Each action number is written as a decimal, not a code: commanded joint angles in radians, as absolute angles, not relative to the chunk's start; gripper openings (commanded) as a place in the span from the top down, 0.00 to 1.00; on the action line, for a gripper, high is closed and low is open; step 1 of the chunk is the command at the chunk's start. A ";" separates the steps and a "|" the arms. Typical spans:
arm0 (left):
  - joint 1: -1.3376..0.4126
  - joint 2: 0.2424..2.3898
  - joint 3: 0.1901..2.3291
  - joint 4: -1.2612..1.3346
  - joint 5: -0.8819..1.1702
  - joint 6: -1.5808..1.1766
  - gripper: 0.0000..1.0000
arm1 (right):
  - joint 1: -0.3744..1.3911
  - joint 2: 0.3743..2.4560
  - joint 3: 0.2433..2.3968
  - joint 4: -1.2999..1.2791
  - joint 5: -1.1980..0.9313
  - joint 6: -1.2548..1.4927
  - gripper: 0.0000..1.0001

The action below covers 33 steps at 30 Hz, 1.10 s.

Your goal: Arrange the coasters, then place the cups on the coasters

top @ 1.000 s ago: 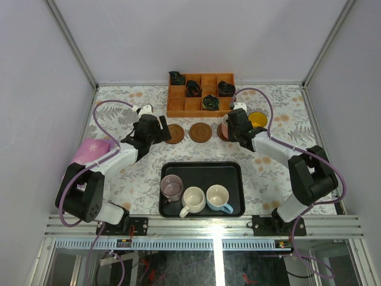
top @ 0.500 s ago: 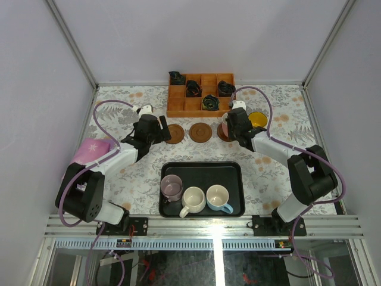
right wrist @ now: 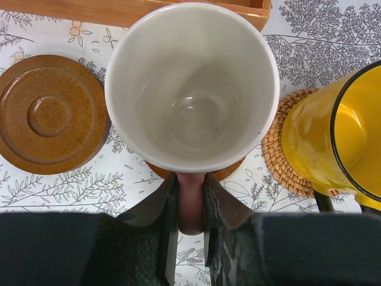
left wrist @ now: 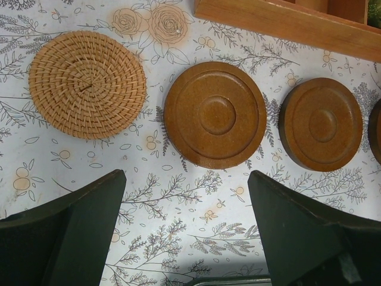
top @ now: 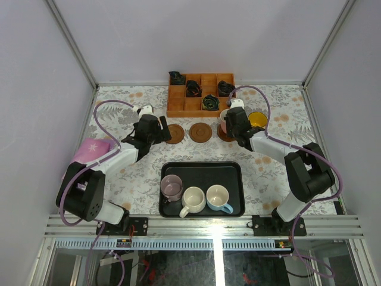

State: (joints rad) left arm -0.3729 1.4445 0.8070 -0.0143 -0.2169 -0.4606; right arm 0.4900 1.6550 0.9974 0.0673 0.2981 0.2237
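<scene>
My right gripper (right wrist: 190, 199) is shut on the handle of the pink cup (right wrist: 191, 89), which sits upright over a dark brown coaster (right wrist: 229, 173) that shows only as slivers beneath it. I cannot tell if the cup rests on it. The yellow cup (right wrist: 333, 131) stands on a tan woven coaster (right wrist: 278, 159) just to the right. My left gripper (left wrist: 186, 185) hangs open above bare tablecloth, short of a woven coaster (left wrist: 87, 84) and two dark brown coasters (left wrist: 215, 115) (left wrist: 323, 124). The mauve (top: 172, 187), white (top: 193, 199) and light blue (top: 218, 198) cups stand in the tray.
The black tray (top: 202, 168) lies at the near middle. An orange wooden box (top: 201, 107) of compartments with dark bundles sits just behind the coaster row. A pink cloth (top: 89, 150) lies at the left edge beside my left arm.
My right gripper has shifted slightly toward the far side with the pink cup in it. The left arm has not moved.
</scene>
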 commanded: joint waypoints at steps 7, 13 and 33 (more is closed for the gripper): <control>-0.368 1.462 0.832 0.038 -0.219 -0.448 0.16 | 0.492 1.634 1.009 0.189 0.332 0.233 1.00; -0.369 1.465 0.831 0.038 -0.218 -0.449 0.16 | 0.492 1.603 0.964 0.172 0.313 0.275 1.00; -0.367 1.470 0.835 0.038 -0.215 -0.453 0.16 | 0.527 1.469 0.964 0.022 0.375 0.298 0.38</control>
